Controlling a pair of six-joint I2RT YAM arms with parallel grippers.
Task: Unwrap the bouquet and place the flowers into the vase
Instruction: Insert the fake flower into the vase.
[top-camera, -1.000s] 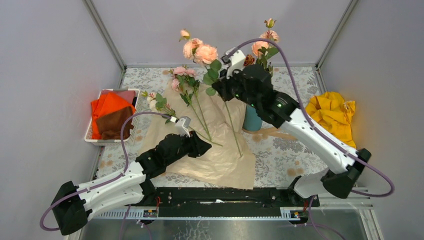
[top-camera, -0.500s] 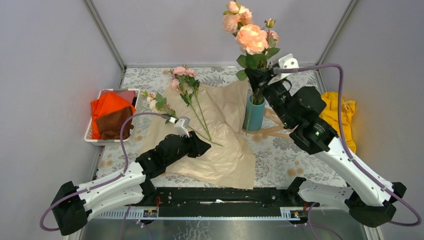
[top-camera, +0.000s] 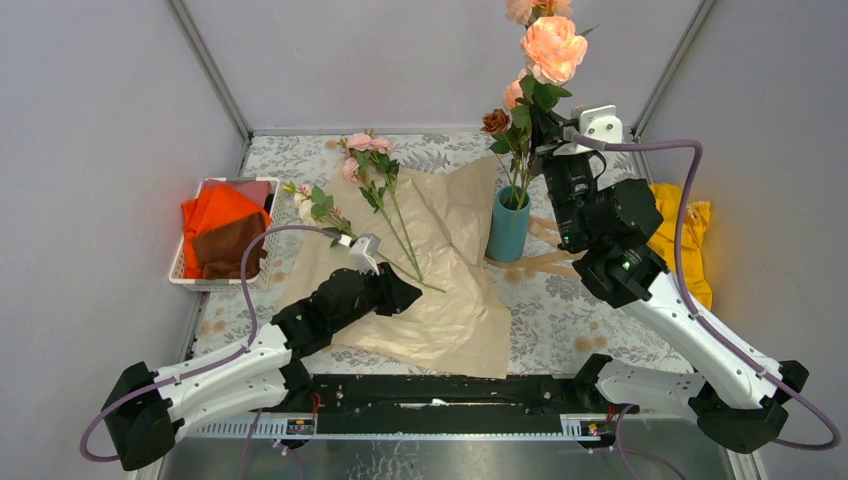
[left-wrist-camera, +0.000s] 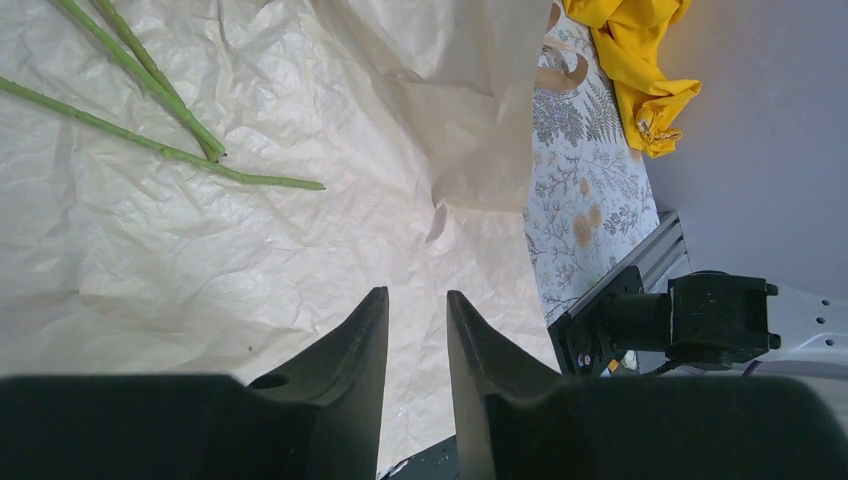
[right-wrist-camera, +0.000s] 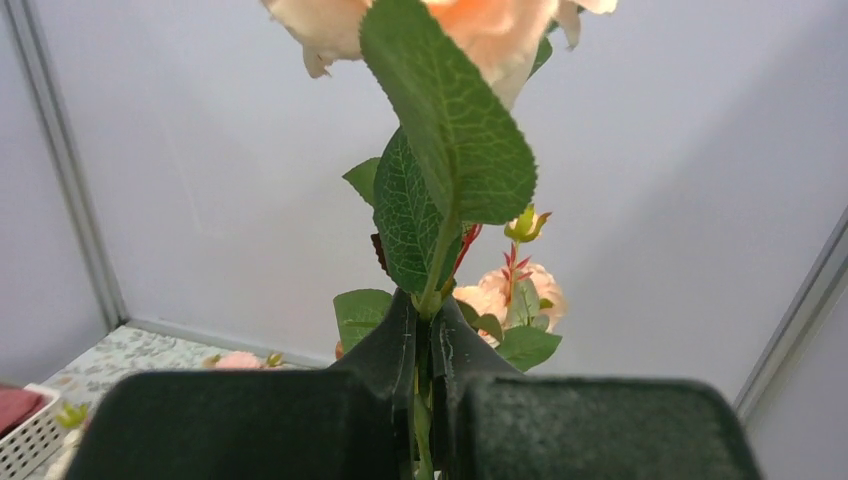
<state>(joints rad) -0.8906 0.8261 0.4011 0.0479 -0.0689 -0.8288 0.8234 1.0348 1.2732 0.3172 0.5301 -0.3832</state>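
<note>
My left gripper (left-wrist-camera: 415, 300) hangs over the crinkled paper (left-wrist-camera: 250, 250), jaws slightly apart with nothing between them. Green stems (left-wrist-camera: 150, 145) lie on the paper upper left. A yellow cloth (left-wrist-camera: 640, 60) sits on the patterned bench (left-wrist-camera: 590, 200) beyond.

2 white arms (top-camera: 225, 375), black joints (top-camera: 340, 300), purple cables (top-camera: 244, 290)

Stems (top-camera: 517, 175) standing in the vase (top-camera: 507, 235) crowd its mouth near the rose (top-camera: 553, 45) my right pincer (right-wrist-camera: 428, 335) grips. Before my left pincer (left-wrist-camera: 415, 300) the kraft paper (left-wrist-camera: 200, 260) lies bare; loose stems (left-wrist-camera: 190, 130) cross it beyond.
</note>
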